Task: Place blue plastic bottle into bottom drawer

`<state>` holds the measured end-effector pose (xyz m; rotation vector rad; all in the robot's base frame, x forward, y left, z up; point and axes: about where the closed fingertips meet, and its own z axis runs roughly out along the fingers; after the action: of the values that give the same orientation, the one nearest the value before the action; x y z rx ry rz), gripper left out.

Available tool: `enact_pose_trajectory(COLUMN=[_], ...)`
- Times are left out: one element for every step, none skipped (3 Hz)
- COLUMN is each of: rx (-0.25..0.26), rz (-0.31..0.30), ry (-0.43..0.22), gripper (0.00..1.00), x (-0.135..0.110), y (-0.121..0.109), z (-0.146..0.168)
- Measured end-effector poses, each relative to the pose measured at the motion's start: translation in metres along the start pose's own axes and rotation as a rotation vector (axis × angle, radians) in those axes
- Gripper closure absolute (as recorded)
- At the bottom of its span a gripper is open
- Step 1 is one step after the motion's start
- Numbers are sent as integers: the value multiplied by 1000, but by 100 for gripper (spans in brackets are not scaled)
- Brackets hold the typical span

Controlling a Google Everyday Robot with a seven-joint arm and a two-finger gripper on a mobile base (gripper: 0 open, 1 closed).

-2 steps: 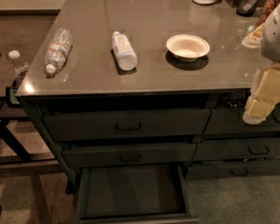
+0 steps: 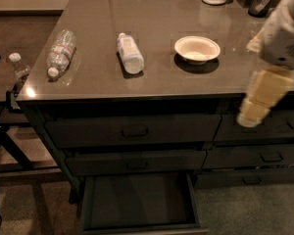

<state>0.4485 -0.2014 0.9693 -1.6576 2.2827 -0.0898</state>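
2 bottles lie flat on the counter: the blue plastic bottle, upper centre, and a clear bottle to its left, so a mix-up is possible. It may roll when gripped. The pincer hangs at the right edge, well apart; it is fully open. The bottom drawer stands open.

A: Blue plastic bottle is looking pale bluish-white, white cap.
B: Yep, and bottom drawer is showing dark grey-green; cream gripper is hanging by the counter's right front.
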Motion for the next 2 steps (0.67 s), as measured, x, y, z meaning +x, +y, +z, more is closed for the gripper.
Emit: enact_pose_trajectory(rx=[-29, -98], rz=[76, 151], ry=[-6, -39], gripper=[0, 0], x=[-40, -67], y=[-16, -34], z=[28, 54])
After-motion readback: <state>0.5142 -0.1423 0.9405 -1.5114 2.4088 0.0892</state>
